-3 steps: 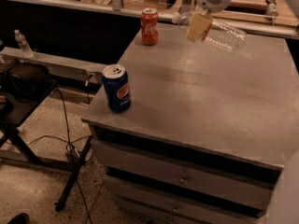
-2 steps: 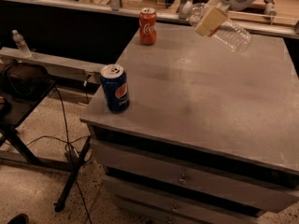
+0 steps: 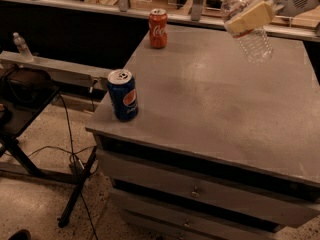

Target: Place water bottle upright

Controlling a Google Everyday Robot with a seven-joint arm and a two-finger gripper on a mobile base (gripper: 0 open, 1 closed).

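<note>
Gripper (image 3: 248, 20) is at approx 1 o'clock in the view, up above the far right part of the surface (image 3: 200, 104), w/ its tan fingers (image 3: 239, 24) clamped across the water bottle (image 3: 256, 45). Bottle hangs in the air, clear of the surface, tilted: white cap points to approx 11 o'clock, ribbed base to approx 5 o'clock. Red soda can (image 3: 158, 28) stands upright near the far edge at approx 12 o'clock, well apart from the bottle. Blue soda can (image 3: 122, 95) stands upright by the left edge at approx 9 o'clock. Small clear bottle (image 3: 21, 46) sits on a low ledge at approx 10 o'clock, off the surface. Drawer fronts (image 3: 200, 196) show below the front edge.
</note>
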